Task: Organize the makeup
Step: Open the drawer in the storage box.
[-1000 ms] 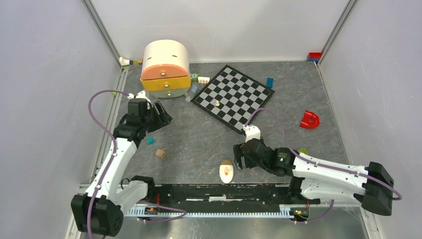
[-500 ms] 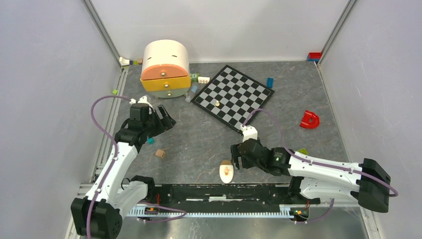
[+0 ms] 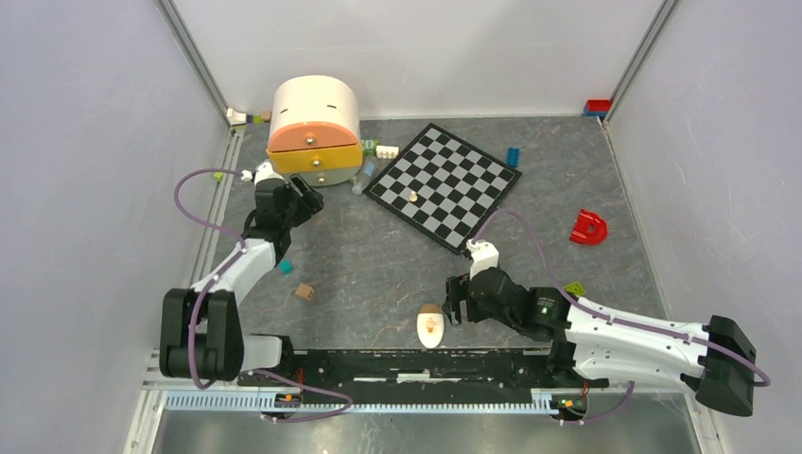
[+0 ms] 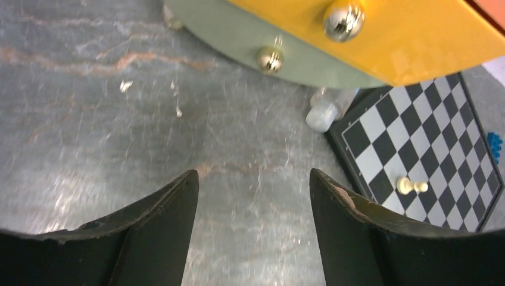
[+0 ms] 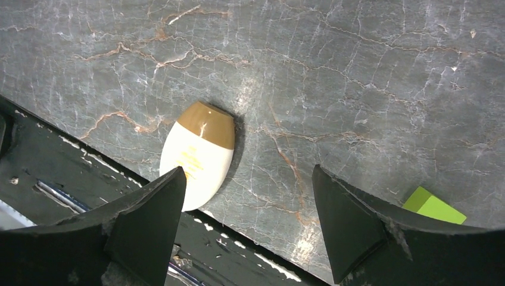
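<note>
A cream oval bottle (image 3: pixel 430 326) with a brown cap lies at the table's near edge; it also shows in the right wrist view (image 5: pixel 199 158). My right gripper (image 3: pixel 456 301) is open and empty just right of it, its left finger next to the bottle's lower end (image 5: pixel 247 171). My left gripper (image 3: pixel 301 200) is open and empty just in front of the round cream drawer unit (image 3: pixel 314 128); in the left wrist view (image 4: pixel 254 173) the unit's yellow drawer (image 4: pixel 387 36) and green drawer (image 4: pixel 238 33) are shut. The other makeup is out of view.
A chessboard (image 3: pixel 444 184) with one pale pawn (image 3: pixel 412 196) lies right of the drawers, a small clear bottle (image 3: pixel 362 178) at its corner. A teal cube (image 3: pixel 285 267), brown cube (image 3: pixel 304 291), green brick (image 3: pixel 574 288), red D-shape (image 3: pixel 588 228) and blue brick (image 3: pixel 513 156) are scattered. A black rail (image 3: pixel 426 364) runs along the near edge.
My left arm has reached farther back and its gripper now sits close to the drawer unit. My right gripper has stayed beside the cream bottle with only slight shifts.
</note>
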